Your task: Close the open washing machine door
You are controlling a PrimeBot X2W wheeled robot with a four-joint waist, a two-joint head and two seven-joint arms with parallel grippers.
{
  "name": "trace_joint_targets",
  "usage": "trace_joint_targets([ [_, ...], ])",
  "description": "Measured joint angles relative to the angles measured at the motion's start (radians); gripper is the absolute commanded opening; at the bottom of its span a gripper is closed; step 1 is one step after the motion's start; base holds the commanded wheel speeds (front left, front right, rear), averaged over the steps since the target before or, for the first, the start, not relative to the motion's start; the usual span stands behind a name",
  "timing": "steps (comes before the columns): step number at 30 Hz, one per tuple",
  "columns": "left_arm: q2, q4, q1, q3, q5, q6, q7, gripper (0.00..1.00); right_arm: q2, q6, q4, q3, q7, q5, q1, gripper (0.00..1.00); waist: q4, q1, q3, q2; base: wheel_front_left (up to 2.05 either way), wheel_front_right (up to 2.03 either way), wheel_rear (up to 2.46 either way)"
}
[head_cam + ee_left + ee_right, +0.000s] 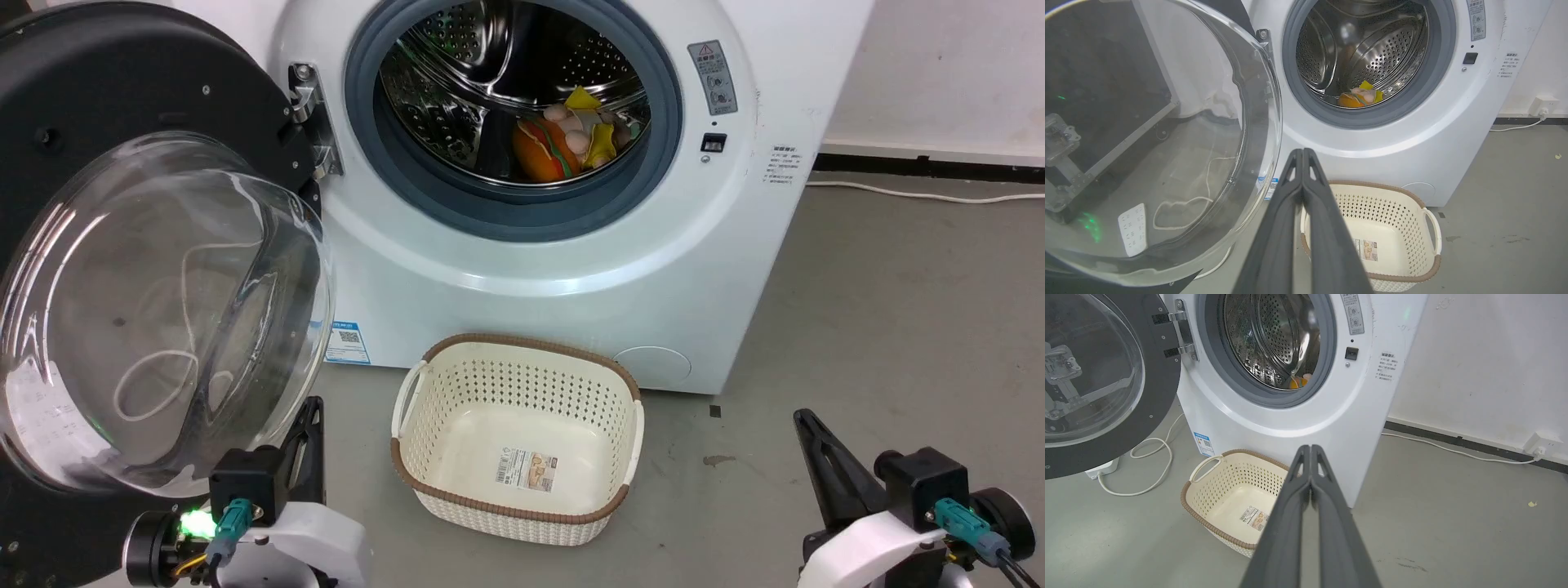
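Observation:
The washing machine door [155, 310] stands wide open at the left, its black rim and bulging clear glass bowl facing me, hinged by metal at its right edge [314, 122]. The same door [1151, 143] takes up the left half of the left wrist view, and the door [1098, 375] sits at the upper left of the right wrist view. My left gripper [310, 408] is shut, just below and right of the glass bowl, apart from it. My right gripper [804, 420] is shut at the lower right, far from the door. Both hold nothing.
The white washing machine [571, 269] has an open steel drum holding soft toys [571, 139]. A cream perforated basket [522, 384] with a brown rim sits on the grey floor before it. A white cable [1155, 457] and power strip lie under the door.

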Motion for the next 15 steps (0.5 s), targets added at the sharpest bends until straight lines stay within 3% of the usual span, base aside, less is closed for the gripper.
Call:
trace_joint_targets([
  [11,0.000,0.000,0.000,0.000,0.000,0.000,0.000,0.00,0.000,0.000,0.000,0.000,0.000,0.000,0.000,0.00,0.000,0.0000,0.000,0.0000,0.00,0.00,0.00],
  [12,0.000,0.000,0.000,0.001,0.000,0.000,0.000,1.00,0.000,0.000,0.000,0.000,0.000,0.000,0.000,1.00,0.000,0.0000,0.000,0.0000,0.00,0.00,0.00],
  [15,0.000,0.001,0.000,0.000,0.000,0.000,0.000,1.00,0.000,0.000,0.001,0.000,0.000,0.001,0.000,1.00,0.000,0.0000,0.000,0.0000,0.00,0.00,0.00],
])
